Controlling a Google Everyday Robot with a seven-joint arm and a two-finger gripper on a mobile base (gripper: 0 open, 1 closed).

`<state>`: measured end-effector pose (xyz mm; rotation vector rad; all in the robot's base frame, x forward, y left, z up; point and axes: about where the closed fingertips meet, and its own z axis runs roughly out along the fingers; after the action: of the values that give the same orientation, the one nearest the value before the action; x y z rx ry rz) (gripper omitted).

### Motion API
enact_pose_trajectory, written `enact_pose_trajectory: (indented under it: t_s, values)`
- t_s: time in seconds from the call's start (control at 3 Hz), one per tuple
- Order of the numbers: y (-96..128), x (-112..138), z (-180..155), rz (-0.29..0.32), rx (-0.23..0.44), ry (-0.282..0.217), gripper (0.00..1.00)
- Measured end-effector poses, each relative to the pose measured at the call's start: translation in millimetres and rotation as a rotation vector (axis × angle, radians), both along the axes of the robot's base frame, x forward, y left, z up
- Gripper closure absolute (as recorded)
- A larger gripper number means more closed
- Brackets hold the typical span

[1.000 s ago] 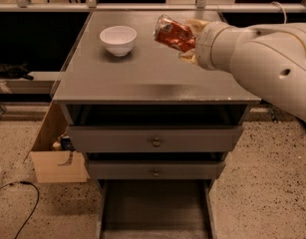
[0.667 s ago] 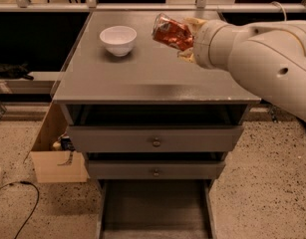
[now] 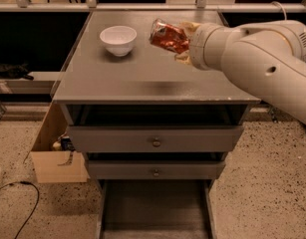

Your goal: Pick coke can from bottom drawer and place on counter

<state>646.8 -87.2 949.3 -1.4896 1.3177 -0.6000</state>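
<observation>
The red coke can (image 3: 167, 36) lies tilted on its side in the air above the grey counter (image 3: 142, 71), held by my gripper (image 3: 185, 41) at the end of the big white arm coming in from the right. The gripper is shut on the can; its fingers are mostly hidden behind the can and the wrist. The can hangs to the right of the white bowl. The bottom drawer (image 3: 155, 210) stands pulled open at the bottom of the view, its grey floor bare.
A white bowl (image 3: 118, 39) sits on the counter's back left. Two shallower drawers with round knobs (image 3: 156, 143) are closed below the top. A cardboard box (image 3: 55, 156) stands on the floor left of the cabinet, and a black cable lies further left.
The can and gripper have shifted slightly left over the counter. Nothing else moved.
</observation>
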Motion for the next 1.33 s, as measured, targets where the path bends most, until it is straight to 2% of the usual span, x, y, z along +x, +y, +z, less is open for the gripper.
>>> enact_pose_trajectory:
  t_s: [0.33,0.67,1.0,1.33]
  values:
    - [16.8,4.4,-31.3,0.034,-0.026,0.062,1.00]
    - [16.8,4.4,-31.3,0.034,-0.026,0.062,1.00]
    - [26.5,14.8,-22.4,0.045,0.068,0.063,1.00]
    - [33.3,22.2,-35.2,0.042,0.137,0.095,1.00]
